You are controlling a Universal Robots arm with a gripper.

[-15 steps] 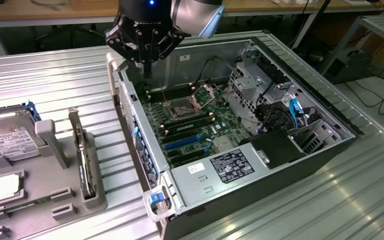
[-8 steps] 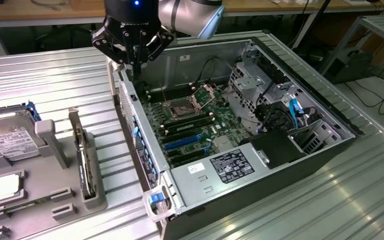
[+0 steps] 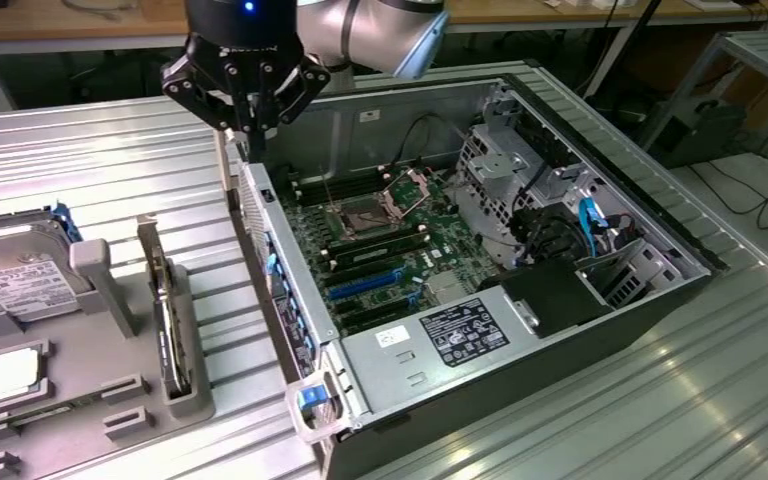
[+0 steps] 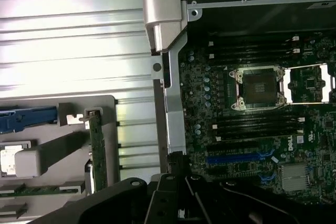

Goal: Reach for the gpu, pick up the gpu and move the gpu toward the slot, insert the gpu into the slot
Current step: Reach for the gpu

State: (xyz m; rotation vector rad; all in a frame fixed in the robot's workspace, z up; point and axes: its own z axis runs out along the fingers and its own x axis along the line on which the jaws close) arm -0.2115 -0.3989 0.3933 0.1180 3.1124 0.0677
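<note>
Exterior view puts the task at its very start: the gpu (image 3: 165, 310) stands on its long edge in the grey holder (image 3: 77, 405) outside the computer case (image 3: 267, 250), on the exterior view's left of the case's side wall, untouched. Nothing is picked up or carried, and the blue slot (image 3: 364, 285) on the board inside the case is bare. By my judgement the reach, the grasp, the move and the insertion are all left to do.

The gripper (image 3: 253, 140) hangs over the top rim of that same case wall, toward the far end of the case, its fingers pressed together and holding nothing (whether it touches the wall I cannot tell). The gpu is well apart from it, lower and further along the case wall toward the near corner.

Wrist view agrees: the gripper (image 4: 181, 200) is at the case wall, the gpu (image 4: 96, 150) is a thin green strip in the holder beside the case, and the blue slot (image 4: 236, 157) lies inside the case near the processor socket (image 4: 257, 85).
</note>
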